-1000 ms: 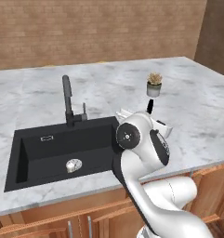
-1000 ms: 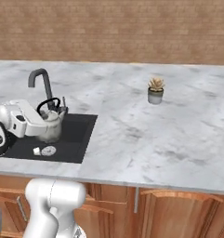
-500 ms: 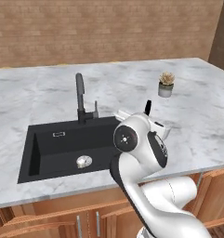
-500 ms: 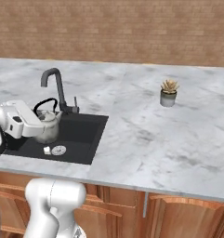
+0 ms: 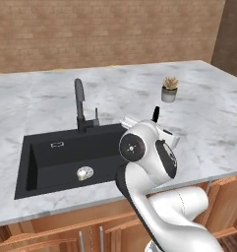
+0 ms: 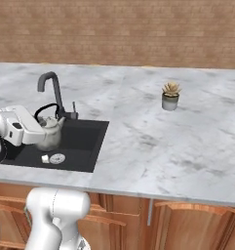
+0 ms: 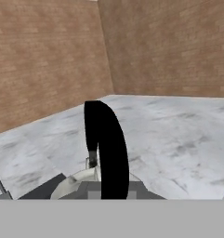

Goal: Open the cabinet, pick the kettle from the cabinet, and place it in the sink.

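Above the right-hand part of the sink (image 6: 80, 141), the kettle (image 6: 48, 134) is held off the basin floor, its black arched handle (image 7: 106, 148) pinched by the gripper (image 6: 37, 131), whose fingers are pressed together on it. The kettle is thus judged to be out of the cabinet already; what is left is lowering it into the basin, near the silver drain (image 5: 84, 173), and letting go. The black faucet (image 5: 80, 106) stands just behind. A small potted plant (image 6: 170, 95) sits well apart on the marble surface (image 6: 177, 141). No brand or readable writing is seen.
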Motion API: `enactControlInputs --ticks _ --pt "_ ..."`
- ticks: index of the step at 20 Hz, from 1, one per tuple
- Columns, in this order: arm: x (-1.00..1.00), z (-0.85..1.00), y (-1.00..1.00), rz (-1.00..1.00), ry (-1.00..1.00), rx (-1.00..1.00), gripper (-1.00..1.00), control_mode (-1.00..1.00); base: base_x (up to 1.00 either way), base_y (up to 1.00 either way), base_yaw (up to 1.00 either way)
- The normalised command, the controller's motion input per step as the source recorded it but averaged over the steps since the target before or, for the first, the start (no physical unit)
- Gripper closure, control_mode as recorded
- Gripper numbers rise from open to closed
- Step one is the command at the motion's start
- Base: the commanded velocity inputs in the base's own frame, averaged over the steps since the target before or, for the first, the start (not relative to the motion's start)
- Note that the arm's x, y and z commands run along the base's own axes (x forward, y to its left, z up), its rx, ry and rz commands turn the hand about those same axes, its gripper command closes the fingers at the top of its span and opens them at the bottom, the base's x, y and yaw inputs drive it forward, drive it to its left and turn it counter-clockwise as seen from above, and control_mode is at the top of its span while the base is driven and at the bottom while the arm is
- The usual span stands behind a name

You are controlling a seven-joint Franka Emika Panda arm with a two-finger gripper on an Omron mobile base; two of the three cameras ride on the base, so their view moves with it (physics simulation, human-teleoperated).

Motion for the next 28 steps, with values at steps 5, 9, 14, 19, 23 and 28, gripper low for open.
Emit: enactControlInputs --ticks 5,9,14,19,23,28 --pt "0.0 0.0 0.0 0.0 0.0 0.0 1.0 1.0 0.01 0.35 -0.04" --pt "0.0 0.0 0.0 0.0 0.0 0.0 1.0 1.0 0.0 0.29 0.0" --pt "0.0 0.0 0.0 0.0 0.0 0.0 1.0 1.0 0.0 0.27 0.0" --pt "0.0 0.0 0.0 0.0 0.0 0.0 1.0 1.0 0.0 0.03 0.0" --pt "0.0 0.0 0.0 0.0 0.0 0.0 1.0 1.0 0.0 0.0 0.0" --pt "0.0 0.0 0.0 0.0 0.0 0.0 1.0 1.0 0.0 0.0 0.0"
